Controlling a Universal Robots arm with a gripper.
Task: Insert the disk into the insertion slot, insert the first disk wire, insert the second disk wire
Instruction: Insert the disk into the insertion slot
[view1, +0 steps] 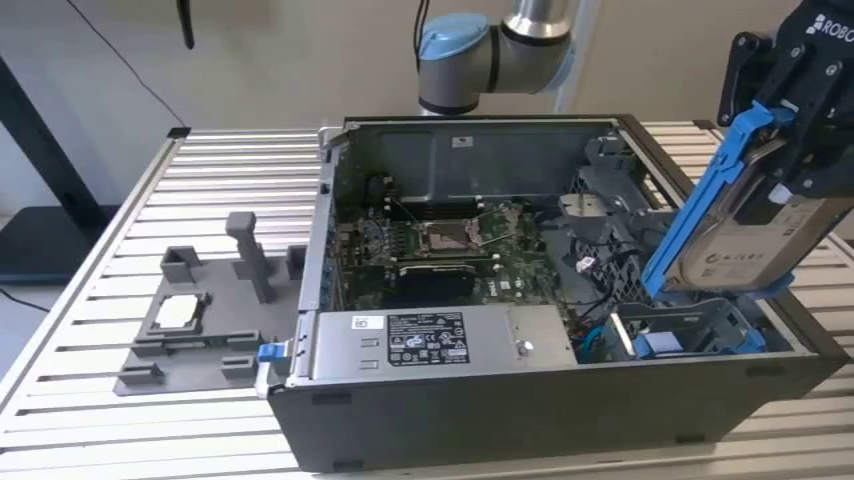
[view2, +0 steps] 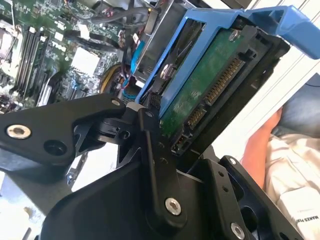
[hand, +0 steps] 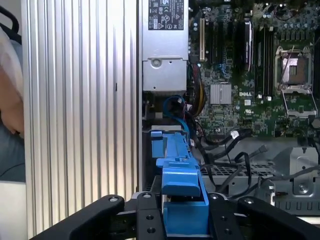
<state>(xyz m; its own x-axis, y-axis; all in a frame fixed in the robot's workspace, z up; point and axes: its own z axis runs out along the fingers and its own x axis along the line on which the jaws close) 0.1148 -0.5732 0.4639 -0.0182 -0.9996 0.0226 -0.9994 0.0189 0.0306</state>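
The disk (view1: 738, 240) sits tilted between the jaws of the gripper (view1: 790, 180), which clamp its upper part. Directly below the jaws, just under the disk's lower end, lies the insertion slot (view1: 687, 332), in the near corner of the computer case (view1: 561, 410) at the exterior view's right. Away from the jaws toward the exterior view's left, inside the case, the power supply (view1: 427, 340) lies along the near wall. Behind it is the motherboard (view1: 514, 250), with the processor socket (view1: 445, 236) on it. The case stands on the table (view1: 227, 160). Farther from the jaws, beside the case, a fixture tray (view1: 187, 335) lies on the table.
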